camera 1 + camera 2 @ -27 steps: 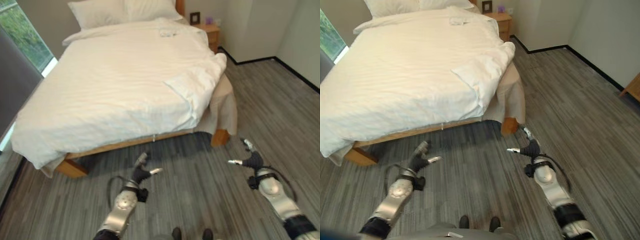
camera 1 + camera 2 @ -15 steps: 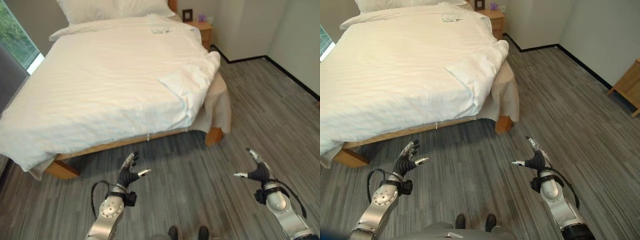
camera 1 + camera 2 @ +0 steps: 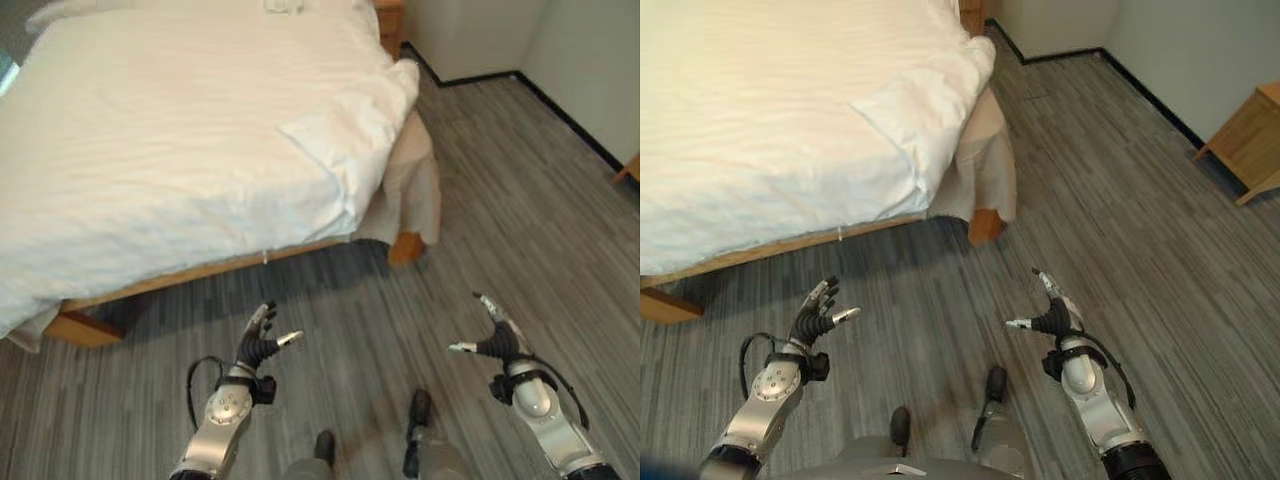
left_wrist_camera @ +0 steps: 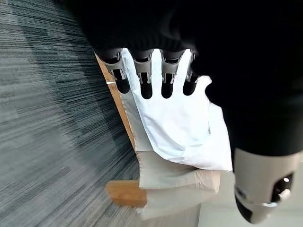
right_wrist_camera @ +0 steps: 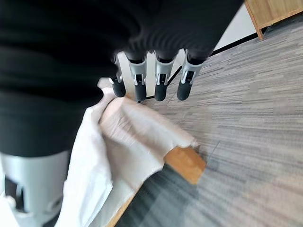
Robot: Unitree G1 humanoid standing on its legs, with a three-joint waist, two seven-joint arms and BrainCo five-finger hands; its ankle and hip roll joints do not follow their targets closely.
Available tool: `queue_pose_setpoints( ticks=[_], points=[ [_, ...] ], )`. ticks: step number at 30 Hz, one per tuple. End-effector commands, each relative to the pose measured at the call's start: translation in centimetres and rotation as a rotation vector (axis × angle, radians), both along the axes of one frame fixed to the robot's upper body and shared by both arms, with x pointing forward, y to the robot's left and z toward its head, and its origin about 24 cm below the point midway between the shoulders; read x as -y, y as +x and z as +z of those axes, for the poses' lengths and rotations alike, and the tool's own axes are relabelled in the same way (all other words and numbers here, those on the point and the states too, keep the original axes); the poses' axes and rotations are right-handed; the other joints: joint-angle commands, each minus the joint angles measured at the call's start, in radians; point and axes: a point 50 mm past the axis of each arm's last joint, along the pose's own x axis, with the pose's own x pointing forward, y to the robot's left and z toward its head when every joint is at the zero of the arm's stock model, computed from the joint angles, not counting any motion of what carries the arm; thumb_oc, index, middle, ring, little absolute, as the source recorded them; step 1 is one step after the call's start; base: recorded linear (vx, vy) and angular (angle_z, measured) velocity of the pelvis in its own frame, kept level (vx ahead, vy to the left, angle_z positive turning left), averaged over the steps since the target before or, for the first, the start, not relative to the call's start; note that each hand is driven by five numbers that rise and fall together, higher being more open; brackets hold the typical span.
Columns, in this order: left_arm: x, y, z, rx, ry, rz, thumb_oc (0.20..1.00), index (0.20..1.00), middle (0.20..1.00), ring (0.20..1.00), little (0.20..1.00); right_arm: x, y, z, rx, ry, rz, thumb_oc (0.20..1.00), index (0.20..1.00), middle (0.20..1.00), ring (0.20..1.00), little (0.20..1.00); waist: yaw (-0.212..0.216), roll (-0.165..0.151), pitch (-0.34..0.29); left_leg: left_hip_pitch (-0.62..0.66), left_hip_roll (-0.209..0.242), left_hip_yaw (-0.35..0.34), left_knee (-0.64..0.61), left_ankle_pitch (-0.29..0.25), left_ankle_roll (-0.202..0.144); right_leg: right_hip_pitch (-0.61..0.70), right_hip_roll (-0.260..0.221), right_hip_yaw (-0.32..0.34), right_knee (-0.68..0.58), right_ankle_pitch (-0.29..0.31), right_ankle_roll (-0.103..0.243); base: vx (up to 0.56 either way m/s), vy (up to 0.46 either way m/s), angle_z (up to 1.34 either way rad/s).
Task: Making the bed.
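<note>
Bed (image 3: 150,130) fills the far left of our view, its head end cut off at the top edge and its left side running out of sight. We see a white duvet (image 3: 120,180) spread over it, with one corner folded back (image 3: 345,135) near the right foot and a beige sheet (image 3: 415,190) hanging over the wooden leg (image 3: 405,247). Our left hand (image 3: 258,345) and right hand (image 3: 492,340) hover above the grey floor (image 3: 350,320), both with fingers spread straight and holding nothing, well short of the bed. A wooden cabinet (image 3: 1240,140) on the far right is cropped by the frame
</note>
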Motion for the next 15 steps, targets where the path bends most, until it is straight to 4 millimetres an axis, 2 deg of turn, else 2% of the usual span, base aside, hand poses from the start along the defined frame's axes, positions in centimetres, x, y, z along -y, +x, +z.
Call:
queue_pose_setpoints(
  ticks=[1, 2, 3, 4, 5, 6, 7, 8, 10, 12, 13, 14, 15],
  points=[
    [0.6, 2.5, 3.4, 0.163, -0.045, -0.028, 1.0, 1.0, 1.0, 1.0, 1.0, -0.3, 2.4, 4.7, 0.214, -0.023, 0.07, 1.0, 1.0, 1.0, 1.0, 1.0, 0.056, 0.024, 0.028, -0.058, 0.018, -0.077, 0.356, 0.123, 0.004, 0.069, 0.087, -0.005, -0.049, -0.044, -0.069, 0.12, -0.212, -0.21],
    [0.6, 2.5, 3.5, 0.165, -0.045, -0.029, 1.0, 1.0, 1.0, 1.0, 1.0, -0.3, 2.5, 4.7, 0.215, -0.022, 0.069, 1.0, 1.0, 1.0, 1.0, 1.0, 0.053, 0.021, 0.028, -0.067, 0.014, -0.079, 0.36, 0.126, 0.005, 0.064, 0.083, -0.007, -0.049, -0.041, -0.068, 0.25, -0.233, -0.65],
    [0.4, 2.7, 4.0, 0.181, -0.03, -0.037, 1.0, 1.0, 1.0, 1.0, 1.0, -0.3, 3.0, 5.5, 0.237, -0.014, 0.079, 1.0, 1.0, 1.0, 1.0, 1.0, 0.082, -0.004, 0.054, -0.158, 0.002, -0.057, 0.505, 0.118, 0.03, 0.1, 0.073, -0.004, -0.049, -0.071, -0.085, 0.17, -0.127, -0.92],
    [0.4, 2.7, 4.0, 0.181, -0.03, -0.037, 1.0, 1.0, 1.0, 1.0, 1.0, -0.3, 3.0, 5.5, 0.237, -0.014, 0.079, 1.0, 1.0, 1.0, 1.0, 1.0, 0.082, -0.004, 0.054, -0.158, 0.002, -0.057, 0.505, 0.118, 0.03, 0.1, 0.073, -0.004, -0.049, -0.071, -0.085, 0.36, -0.142, -0.96],
    [0.4, 2.8, 4.1, 0.19, -0.038, -0.027, 1.0, 1.0, 1.0, 1.0, 1.0, -0.4, 3.3, 5.6, 0.227, -0.017, 0.085, 1.0, 1.0, 1.0, 1.0, 1.0, 0.111, -0.004, 0.071, -0.231, -0.031, -0.043, 0.52, 0.054, 0.034, 0.132, 0.074, 0.014, -0.049, -0.098, -0.082, 0.28, -0.008, -0.66],
    [0.5, 2.9, 4.2, 0.197, -0.047, -0.02, 1.0, 1.0, 1.0, 1.0, 1.0, -0.5, 3.4, 5.4, 0.218, -0.017, 0.088, 1.0, 1.0, 1.0, 1.0, 1.0, 0.124, -0.006, 0.074, -0.261, -0.052, -0.036, 0.482, 0.032, 0.035, 0.148, 0.073, 0.021, -0.049, -0.112, -0.077, 0.28, -0.007, -0.27],
    [0.5, 2.9, 4.2, 0.197, -0.047, -0.02, 1.0, 1.0, 1.0, 1.0, 1.0, -0.5, 3.4, 5.4, 0.218, -0.017, 0.088, 1.0, 1.0, 1.0, 1.0, 1.0, 0.123, -0.01, 0.073, -0.263, -0.056, -0.034, 0.477, 0.038, 0.036, 0.144, 0.069, 0.021, -0.049, -0.11, -0.076, 0.33, 0.037, -0.47],
    [0.8, 2.7, 3.9, 0.19, -0.064, -0.016, 1.0, 1.0, 1.0, 1.0, 1.0, -0.4, 3.3, 5.1, 0.207, -0.015, 0.078, 1.0, 1.0, 1.0, 1.0, 1.0, 0.139, -0.012, 0.067, -0.282, -0.082, 0.003, 0.305, 0.014, 0.049, 0.168, 0.07, 0.035, -0.049, -0.131, -0.061, 0.37, 0.06, -0.35],
    [0.9, 2.5, 3.5, 0.17, -0.06, -0.013, 1.0, 1.0, 1.0, 1.0, 1.0, -0.1, 3.0, 4.7, 0.193, -0.014, 0.066, 1.0, 1.0, 1.0, 1.0, 1.0, 0.141, -0.005, 0.048, -0.282, -0.084, 0.054, 0.13, 0.038, 0.053, 0.192, 0.086, 0.032, -0.049, -0.16, -0.052, 0.42, 0.079, -0.17],
    [1.0, 2.4, 3.2, 0.157, -0.051, -0.02, 1.0, 1.0, 1.0, 1.0, 1.0, 0.1, 3.0, 4.5, 0.192, -0.022, 0.055, 1.0, 1.0, 1.0, 1.0, 1.0, 0.146, 0.01, 0.038, -0.275, -0.082, 0.149, -0.009, 0.123, 0.041, 0.223, 0.105, 0.012, -0.049, -0.193, -0.05, 0.34, 0.056, 0.19],
    [0.9, 2.4, 3.2, 0.158, -0.046, -0.022, 1.0, 1.0, 1.0, 1.0, 1.0, 0.1, 3.1, 4.6, 0.196, -0.026, 0.051, 1.0, 1.0, 1.0, 1.0, 1.0, 0.148, 0.016, 0.036, -0.281, -0.073, 0.193, -0.039, 0.142, 0.038, 0.237, 0.114, 0.003, -0.049, -0.203, -0.051, 0.22, 0.027, 0.35],
    [0.9, 2.3, 3.2, 0.157, -0.046, -0.022, 1.0, 1.0, 1.0, 1.0, 1.0, 0.1, 3.1, 4.6, 0.195, -0.026, 0.051, 1.0, 1.0, 1.0, 1.0, 1.0, 0.149, 0.014, 0.04, -0.273, -0.076, 0.195, -0.044, 0.141, 0.038, 0.242, 0.111, 0.004, -0.049, -0.206, -0.05, 0.36, 0.026, 0.23],
    [1.0, 2.2, 3.2, 0.153, -0.036, -0.03, 1.0, 1.0, 1.0, 1.0, 1.0, 0.2, 2.9, 4.5, 0.2, -0.02, 0.034, 1.0, 1.0, 1.0, 1.0, 1.0, 0.151, 0.017, 0.029, -0.277, -0.061, 0.276, -0.089, 0.162, 0.03, 0.279, 0.125, -0.016, -0.049, -0.231, -0.044, 0.37, 0.05, 0.2]
  ],
)
